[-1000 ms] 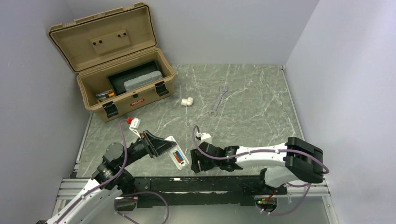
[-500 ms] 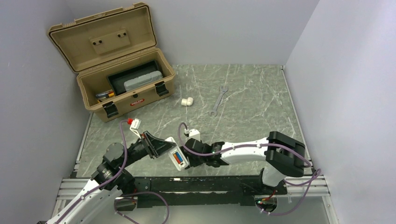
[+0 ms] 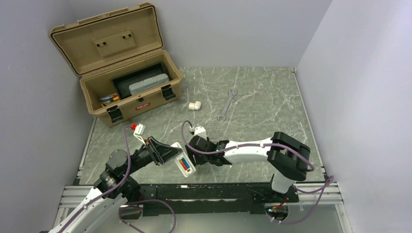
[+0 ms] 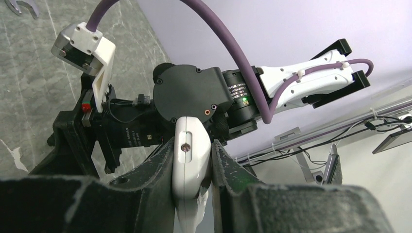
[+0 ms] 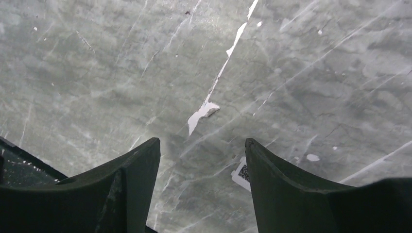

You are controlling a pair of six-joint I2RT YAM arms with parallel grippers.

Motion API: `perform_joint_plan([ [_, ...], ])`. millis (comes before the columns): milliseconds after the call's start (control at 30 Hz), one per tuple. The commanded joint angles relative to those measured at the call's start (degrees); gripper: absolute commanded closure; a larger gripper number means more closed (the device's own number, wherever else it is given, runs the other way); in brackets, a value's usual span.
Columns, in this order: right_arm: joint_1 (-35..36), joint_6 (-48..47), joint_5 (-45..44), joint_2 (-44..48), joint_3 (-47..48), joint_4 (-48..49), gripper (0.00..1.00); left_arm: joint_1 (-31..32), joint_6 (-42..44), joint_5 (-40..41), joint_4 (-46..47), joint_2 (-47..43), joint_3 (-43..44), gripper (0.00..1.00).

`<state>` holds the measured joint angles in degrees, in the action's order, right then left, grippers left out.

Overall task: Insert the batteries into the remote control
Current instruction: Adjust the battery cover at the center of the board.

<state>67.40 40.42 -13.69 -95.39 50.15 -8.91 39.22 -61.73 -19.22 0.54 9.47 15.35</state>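
White plastic remote control point(image 3: 176, 146), one in number, is clamped in the left hand point(image 3: 167, 153) by the near edge of the counter point(image 3: 262, 97), left of centre.

Its back is turned up and the recess is seen open, with one orange-red battery point(image 3: 183, 163) lodged in it beside a blue one. The right hand point(image 5: 201, 145) is held just beside the remote, fingers apart and nothing between them. One tan toolbox point(image 3: 131, 94) stands open at the far left corner. One white pipe elbow point(image 3: 195, 105) and one silver wrench point(image 3: 227, 104) are laid toward the far edge.
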Motion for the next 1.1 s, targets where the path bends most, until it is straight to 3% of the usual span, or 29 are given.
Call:
perform_joint_plan([
  [0, -1.1, -4.5, -0.9, -2.0, 0.8, 0.3, 0.32, 0.2, 0.6, 0.7, 1.4, -0.3, 2.3, 1.00],
  [233, -3.1, -7.4, -1.5, -3.5, 4.4, 1.5, 0.31, 0.2, 1.1, 0.8, 0.3, -0.2, 3.4, 1.00],
  [500, -0.6, -16.1, 7.0, 7.4, 0.0, 6.3, 0.32, 0.2, 2.6, 2.3, -3.2, -1.7, 5.5, 1.00],
  [667, 2.2, -13.9, 11.5, 9.6, -1.9, 4.2, 0.33, 0.2, 2.5, 1.9, -2.1, -0.6, 5.8, 1.00],
  [1067, 3.5, -5.6, 6.1, 11.3, -7.5, -0.8, 0.35, 0.2, 2.3, 1.0, 0.5, 2.3, 6.3, 1.00],
])
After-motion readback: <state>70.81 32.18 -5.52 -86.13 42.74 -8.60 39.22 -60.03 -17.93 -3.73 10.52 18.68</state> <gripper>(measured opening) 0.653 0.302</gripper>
